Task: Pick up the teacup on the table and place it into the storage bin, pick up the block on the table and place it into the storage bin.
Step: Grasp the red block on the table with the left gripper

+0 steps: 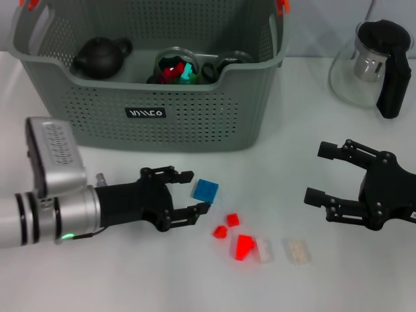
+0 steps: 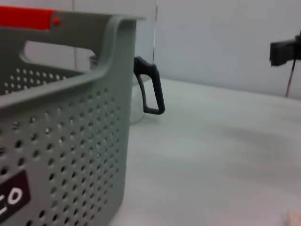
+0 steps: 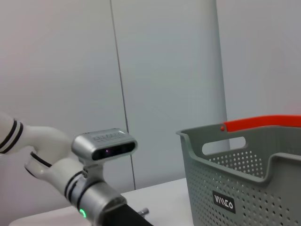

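The grey-green storage bin (image 1: pixel 149 97) stands at the back of the table; its corner fills the left wrist view (image 2: pixel 70 141), and it shows in the right wrist view (image 3: pixel 249 183). Inside it lie a dark teapot (image 1: pixel 101 57) and glass teacups (image 1: pixel 174 66), one holding red and teal pieces. No teacup stands on the table. A blue block (image 1: pixel 205 190) lies in front of the bin. My left gripper (image 1: pixel 196 192) is open, low over the table, its fingertips just short of the blue block. My right gripper (image 1: pixel 318 174) hangs open to the right, holding nothing.
Red blocks (image 1: pixel 232 220) (image 1: pixel 244 247) and two pale translucent blocks (image 1: pixel 296 251) lie near the blue one. A glass pitcher with a black handle (image 1: pixel 374 62) stands at the back right, its handle (image 2: pixel 153 89) on the side away from the bin. The left arm (image 3: pixel 94 188) shows in the right wrist view.
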{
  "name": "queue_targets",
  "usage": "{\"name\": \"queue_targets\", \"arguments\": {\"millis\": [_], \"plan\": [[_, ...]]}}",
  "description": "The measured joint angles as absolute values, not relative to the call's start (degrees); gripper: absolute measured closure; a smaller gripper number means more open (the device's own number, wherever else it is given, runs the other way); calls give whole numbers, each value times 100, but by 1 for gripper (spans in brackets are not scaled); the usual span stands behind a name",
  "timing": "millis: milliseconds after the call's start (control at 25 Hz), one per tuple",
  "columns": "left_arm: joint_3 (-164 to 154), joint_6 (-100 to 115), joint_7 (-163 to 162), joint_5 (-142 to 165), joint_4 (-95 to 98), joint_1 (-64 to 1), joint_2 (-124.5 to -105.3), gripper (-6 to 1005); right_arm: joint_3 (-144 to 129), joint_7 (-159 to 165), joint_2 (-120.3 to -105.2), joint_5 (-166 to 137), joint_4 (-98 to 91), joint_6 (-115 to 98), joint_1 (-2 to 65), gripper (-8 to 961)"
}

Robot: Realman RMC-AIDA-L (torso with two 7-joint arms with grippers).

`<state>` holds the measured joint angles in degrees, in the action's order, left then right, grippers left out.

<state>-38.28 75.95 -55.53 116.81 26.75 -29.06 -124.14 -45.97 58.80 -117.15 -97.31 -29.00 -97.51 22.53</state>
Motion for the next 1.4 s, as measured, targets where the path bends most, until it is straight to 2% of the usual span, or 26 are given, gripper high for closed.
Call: {"name": "queue_targets", "arguments": {"millis": [400,720,1160,1400], "plan": [[-3992,7441,-5402,11700,2508,-2912,-12428,311,-4541,5923,-11715,-9694,-2894,-9772,2186,30],[-4052,7924,-4899,11712,2388,-2653,-12462,378,-4457,5924,-11728,-9720,-2893,-9785,2206,30],[-4009,7211,-4313,11660,1652,-2984,-12468,482,-4447,5924,-11731,-9719,-2896,-9781,2216,30],[-3999,7057,-4072,11549,1430,-3073,-12480,481,-4447,5924,-11732,-9728,-2894,-9772,2213,30]]}}
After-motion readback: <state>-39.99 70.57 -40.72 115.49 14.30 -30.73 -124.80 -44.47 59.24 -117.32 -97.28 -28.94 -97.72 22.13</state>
